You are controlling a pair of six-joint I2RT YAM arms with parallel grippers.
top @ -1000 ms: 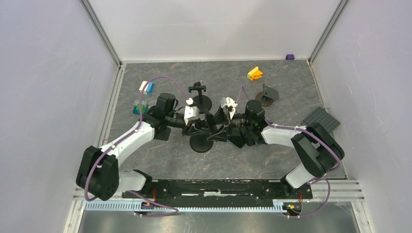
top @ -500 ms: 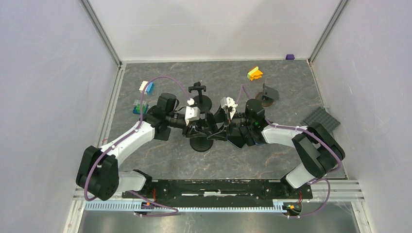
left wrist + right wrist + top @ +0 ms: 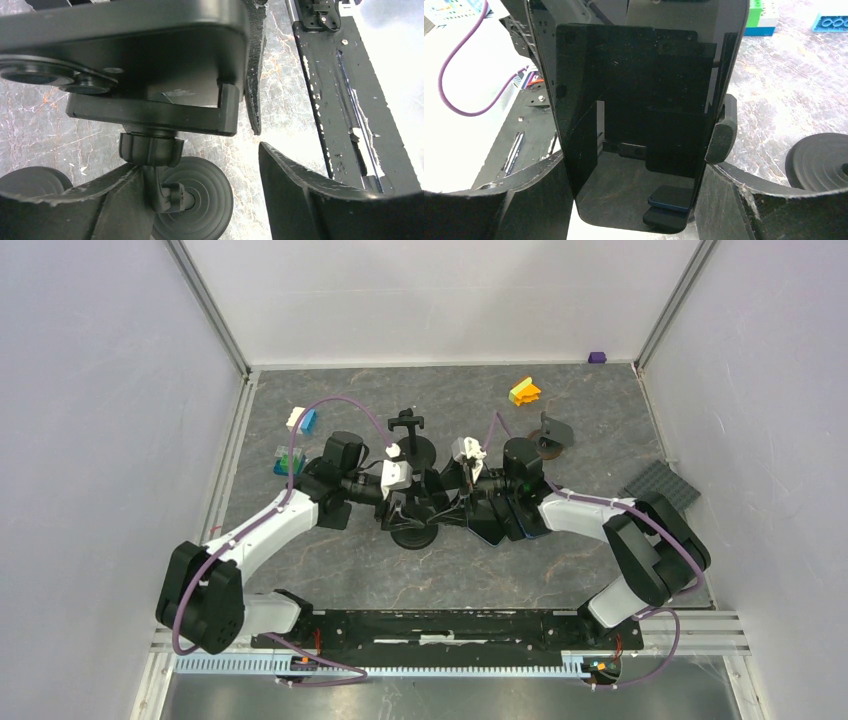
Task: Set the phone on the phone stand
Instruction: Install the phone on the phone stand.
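White walls hem 3 sides of the marble table, bare at lower centre; mid-frame the phone stand cradles the glossy black phone, its long edges pinched by the right gripper, the left gripper spread wide, empty.

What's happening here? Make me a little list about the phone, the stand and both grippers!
phone stand: upright on its round base
phone: resting in the stand's cradle, clamp at its edge
left gripper: open, below the phone, holding nothing
right gripper: closed on the phone's two sides
yellow block: far from both arms
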